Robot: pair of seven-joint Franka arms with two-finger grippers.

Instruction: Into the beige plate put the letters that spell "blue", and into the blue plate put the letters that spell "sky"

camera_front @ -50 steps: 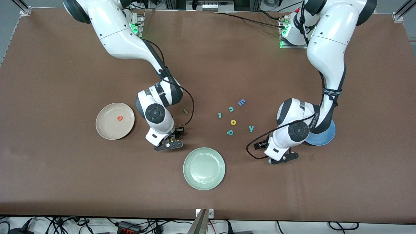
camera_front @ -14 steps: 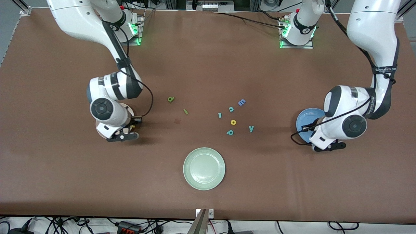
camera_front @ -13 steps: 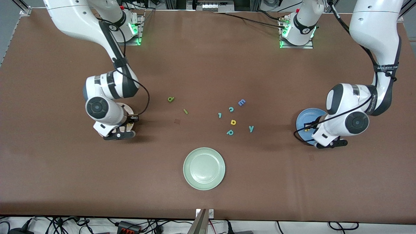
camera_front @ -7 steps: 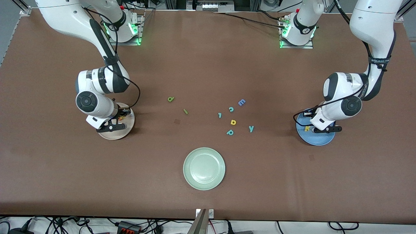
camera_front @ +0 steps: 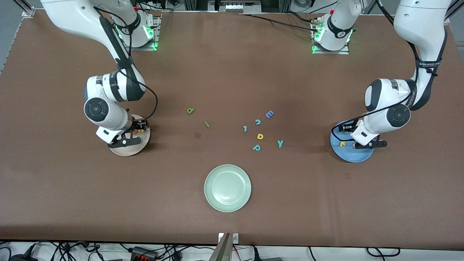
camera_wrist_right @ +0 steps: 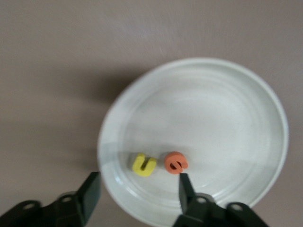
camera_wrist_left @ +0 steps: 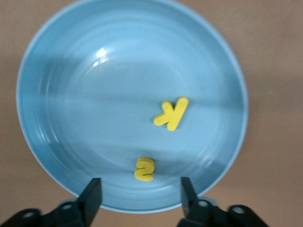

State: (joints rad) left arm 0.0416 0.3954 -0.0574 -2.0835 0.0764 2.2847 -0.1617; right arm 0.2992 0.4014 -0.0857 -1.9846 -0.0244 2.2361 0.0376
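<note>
Yellow u (camera_wrist_right: 144, 164) and orange e (camera_wrist_right: 176, 162) in beige plate (camera_wrist_right: 227, 94) under spread, empty right gripper (camera_wrist_right: 137, 196); yellow s (camera_wrist_left: 144, 169), yellow k (camera_wrist_left: 171, 113) in blue plate (camera_wrist_left: 71, 71) under spread, empty left gripper (camera_wrist_left: 139, 198).

A pale green plate (camera_front: 227, 188) is seen on the brown table (camera_front: 264, 209), nearer the front camera than a loose cluster of 6 small foam letters. In that cluster a blue E-like letter (camera_front: 269, 114) is set farthest from the camera, with a teal c (camera_front: 258, 121) and what appears to be a small teal piece (camera_front: 245, 128) just nearer. A yellow a-like letter (camera_front: 260, 136) and a teal p-like letter (camera_front: 257, 147) are found nearer still, well apart from the plate.
</note>
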